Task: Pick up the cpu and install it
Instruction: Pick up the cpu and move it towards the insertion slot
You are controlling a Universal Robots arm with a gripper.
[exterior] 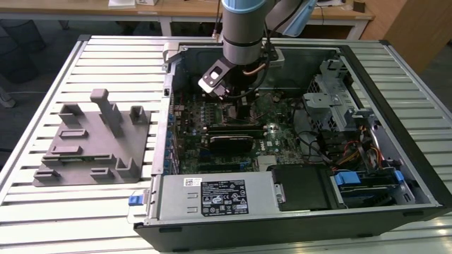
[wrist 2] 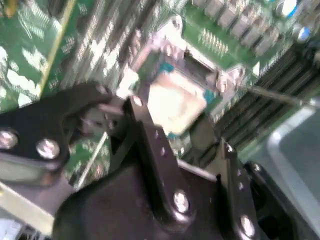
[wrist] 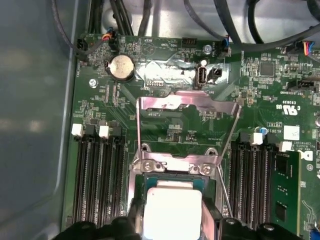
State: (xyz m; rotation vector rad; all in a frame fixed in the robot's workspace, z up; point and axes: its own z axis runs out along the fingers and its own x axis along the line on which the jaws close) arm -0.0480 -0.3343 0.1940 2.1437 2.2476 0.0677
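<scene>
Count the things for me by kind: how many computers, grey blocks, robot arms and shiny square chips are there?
Computer case: 1
Grey fixture: 1
Robot arm: 1
cpu, gripped in the tool: 1
Total: 4

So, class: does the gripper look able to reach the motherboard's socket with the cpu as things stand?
Probably yes. The gripper holds the cpu right over the socket, the metal load plate stands swung open, and no cable crosses the gap in the first wrist view.
</scene>
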